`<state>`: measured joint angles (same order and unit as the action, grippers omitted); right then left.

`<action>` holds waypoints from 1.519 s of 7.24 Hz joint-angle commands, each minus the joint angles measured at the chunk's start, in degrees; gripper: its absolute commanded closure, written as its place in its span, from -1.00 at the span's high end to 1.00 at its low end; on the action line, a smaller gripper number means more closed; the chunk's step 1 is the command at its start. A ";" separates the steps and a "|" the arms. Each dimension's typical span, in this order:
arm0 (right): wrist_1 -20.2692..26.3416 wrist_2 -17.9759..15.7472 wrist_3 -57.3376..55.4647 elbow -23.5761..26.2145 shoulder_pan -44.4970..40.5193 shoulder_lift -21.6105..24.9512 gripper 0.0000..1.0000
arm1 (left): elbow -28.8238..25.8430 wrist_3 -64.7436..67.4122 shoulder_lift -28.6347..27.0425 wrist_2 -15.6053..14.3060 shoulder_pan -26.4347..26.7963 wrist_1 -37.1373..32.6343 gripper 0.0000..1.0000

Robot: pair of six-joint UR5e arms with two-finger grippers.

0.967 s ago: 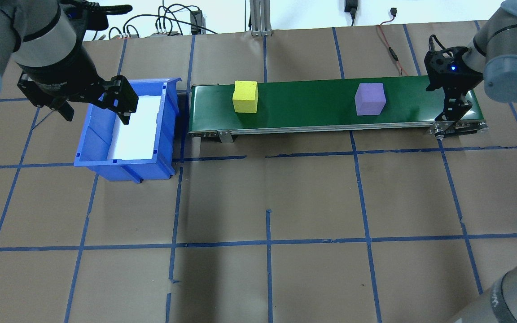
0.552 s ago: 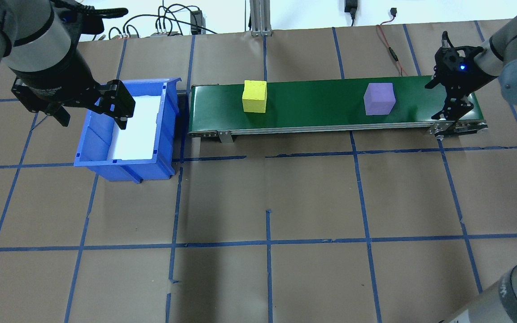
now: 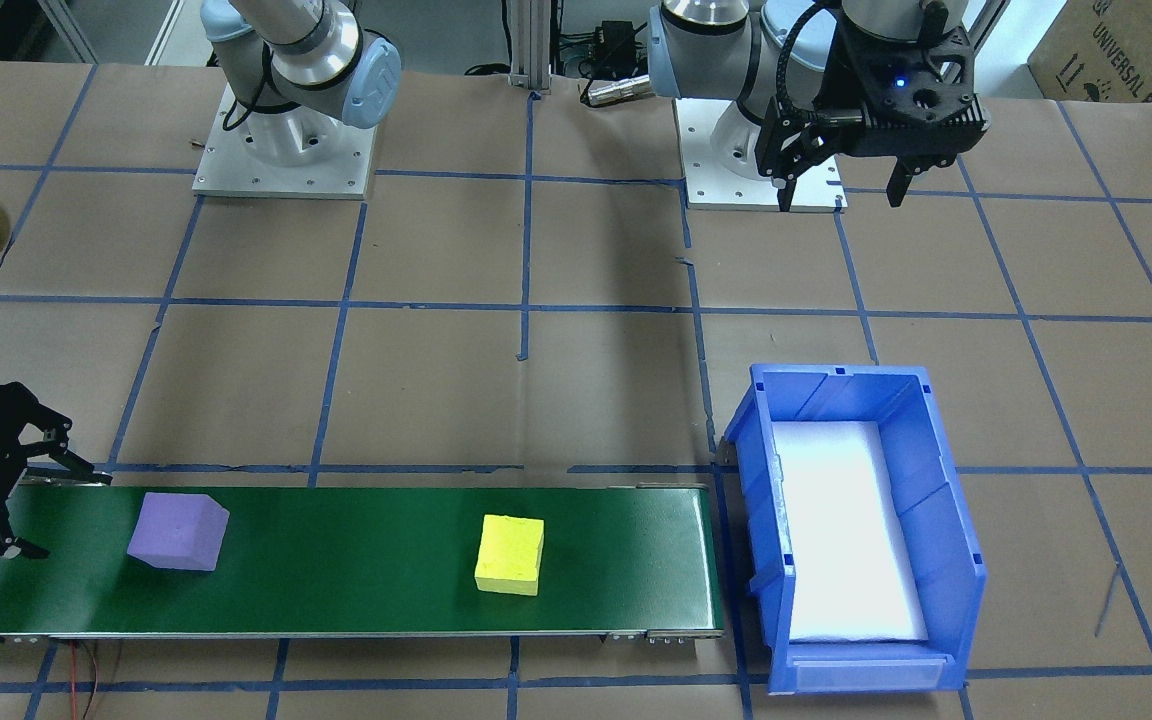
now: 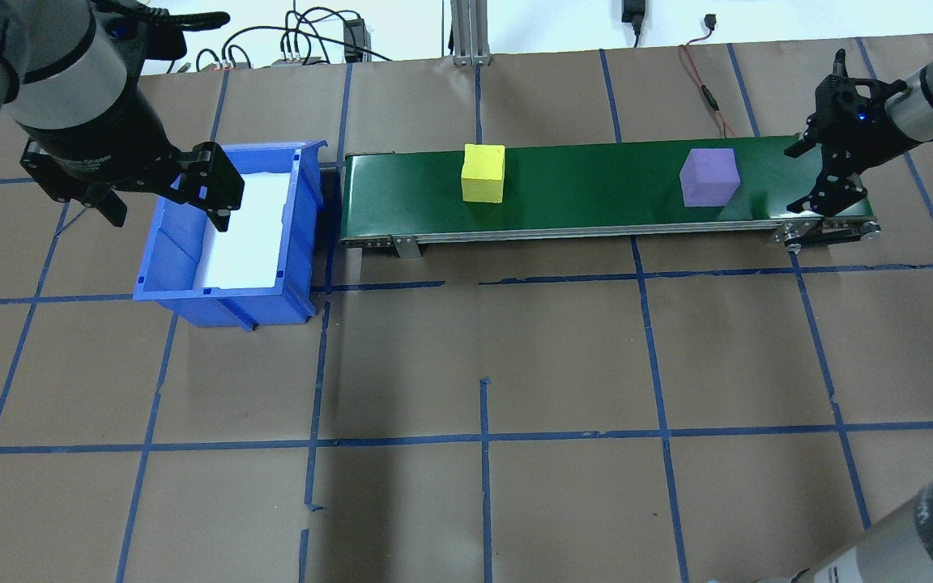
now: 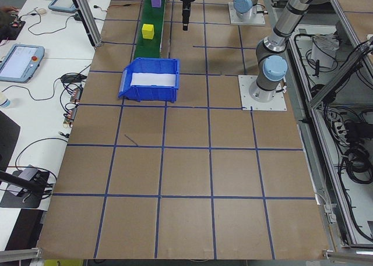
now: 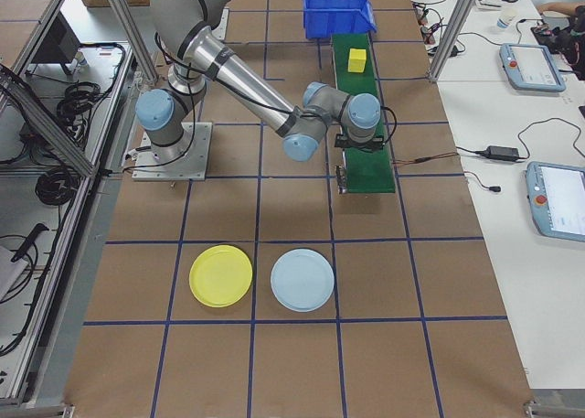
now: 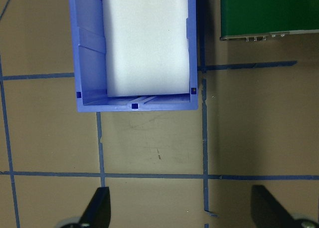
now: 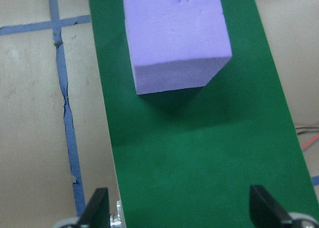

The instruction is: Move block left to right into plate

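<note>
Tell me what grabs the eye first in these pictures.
The long green conveyor belt at the table's far side, with a yellow cube and a purple cube riding on it. The right end effector waits open at the belt's end beside the purple cube; a bright blue bin sits at the other.

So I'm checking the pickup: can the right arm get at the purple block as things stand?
Probably yes. The right gripper is open at the belt's end, and only bare belt separates it from the purple block.

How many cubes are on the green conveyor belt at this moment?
2. The purple cube sits near the right gripper; the yellow cube sits closer to the blue bin. None seems hidden.
</note>
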<state>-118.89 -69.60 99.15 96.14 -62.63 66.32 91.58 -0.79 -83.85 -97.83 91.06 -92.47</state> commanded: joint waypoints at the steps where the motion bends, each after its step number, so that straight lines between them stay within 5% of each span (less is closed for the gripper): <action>1: 1.37 -2.20 -32.04 0.02 0.05 0.39 1.00 | 0.00 0.00 0.00 0.01 0.00 0.01 1.00; 4: 13.03 1.63 -65.08 -4.27 0.05 0.57 1.00 | 0.00 0.00 0.00 0.01 0.00 0.01 1.00; 11: 12.63 2.18 -85.09 -6.49 -0.04 -3.12 1.00 | 0.00 0.09 0.00 0.01 0.09 0.01 1.00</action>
<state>-105.91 -67.42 15.67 89.92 -62.59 63.60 91.58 -0.71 -83.85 -97.82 91.13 -92.46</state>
